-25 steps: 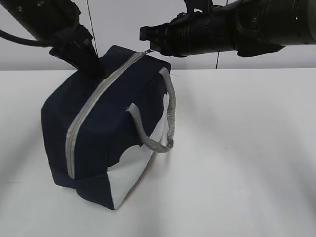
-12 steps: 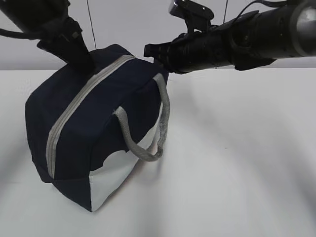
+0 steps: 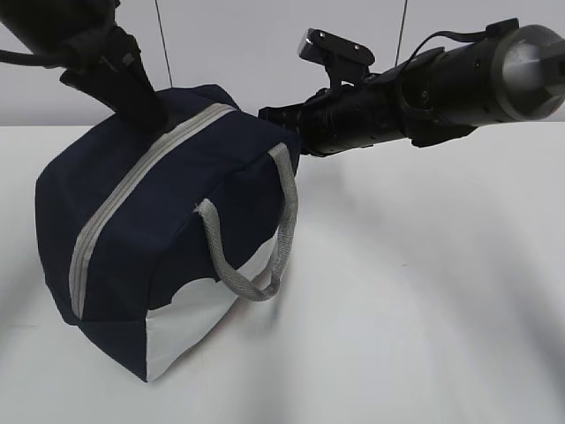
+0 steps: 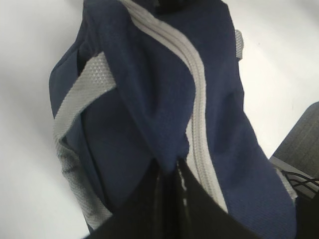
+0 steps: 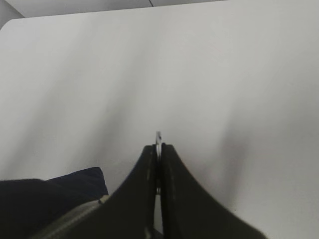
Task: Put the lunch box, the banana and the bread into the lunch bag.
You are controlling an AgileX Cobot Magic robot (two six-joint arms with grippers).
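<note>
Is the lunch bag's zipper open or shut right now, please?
Shut: the zipper runs as one flat grey band across the lunch bag, with no gap showing.

Looks like a lab or test bench setup: plain white surface (image 3: 424, 291), bare pale wall (image 3: 238, 44) right behind its far edge, thin cables (image 3: 161, 35) hanging down the wall, two black robot arms over it. No household or shop furnishings.
</note>
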